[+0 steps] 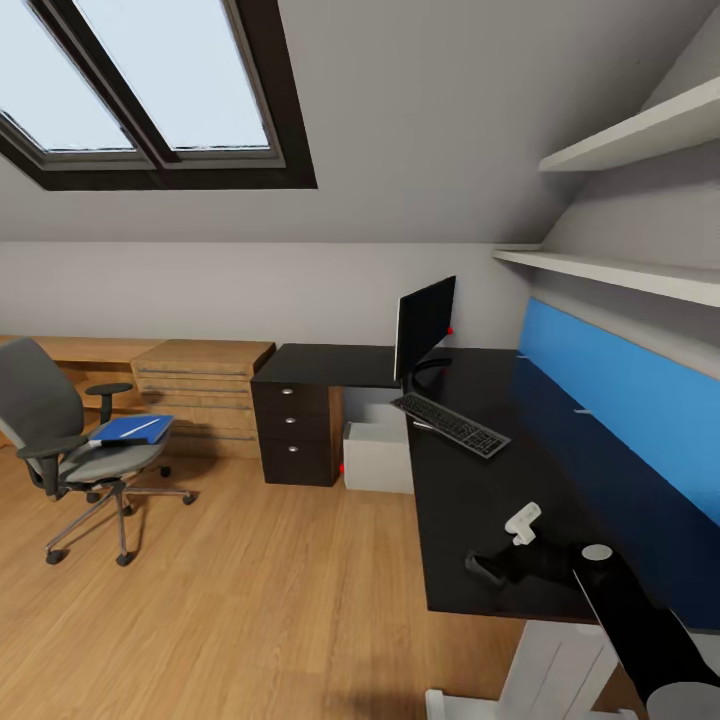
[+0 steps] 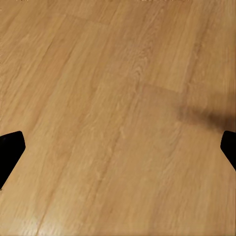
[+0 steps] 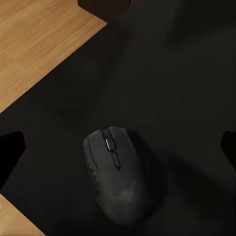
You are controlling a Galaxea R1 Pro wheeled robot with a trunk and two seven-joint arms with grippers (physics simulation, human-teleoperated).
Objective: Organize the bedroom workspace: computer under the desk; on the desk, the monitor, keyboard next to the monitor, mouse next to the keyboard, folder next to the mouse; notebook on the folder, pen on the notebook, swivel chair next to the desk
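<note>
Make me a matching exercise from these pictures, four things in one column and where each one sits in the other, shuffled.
1. bright blue flat folder
2. slim black-keyed keyboard
3. boxy light grey computer tower
4. small rounded black mouse

A. under the desk
B. on the desk, below the right gripper
C. on the grey swivel chair's seat
D. on the desk, before the monitor

Pairs: 1-C, 2-D, 3-A, 4-B

Bare black top is lying all around the small rounded black mouse (image 3: 120,177) on the long black-topped table (image 1: 470,490). The slim black-keyed keyboard (image 1: 451,424) and thin black flat monitor (image 1: 424,325) are standing close together, and the blue back panel (image 1: 640,400) is walling the far edge.
</note>
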